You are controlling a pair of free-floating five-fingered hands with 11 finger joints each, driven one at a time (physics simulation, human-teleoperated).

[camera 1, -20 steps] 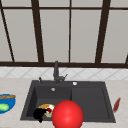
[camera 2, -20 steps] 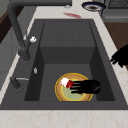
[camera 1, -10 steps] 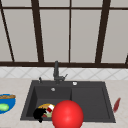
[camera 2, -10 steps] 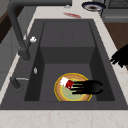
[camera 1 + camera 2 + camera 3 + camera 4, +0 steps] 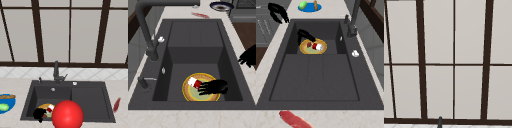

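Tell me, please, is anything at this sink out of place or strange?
Yes. A large red ball appears in the front view, hiding the sink's front edge. Inside the basin, a yellow plate carries a small red and white item, with one robot hand over it. A piece of red meat lies on the counter.

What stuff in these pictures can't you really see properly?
- Front view: a big red ball covers the sink's front edge and part of the yellow plate.
- Left side view: one hand lies over the plate, hiding part of it; whether it grips the red-and-white thing is unclear.
- Left side view: the other hand is cut off by the right edge.
- Right side view: the red object is cut off by the bottom edge.
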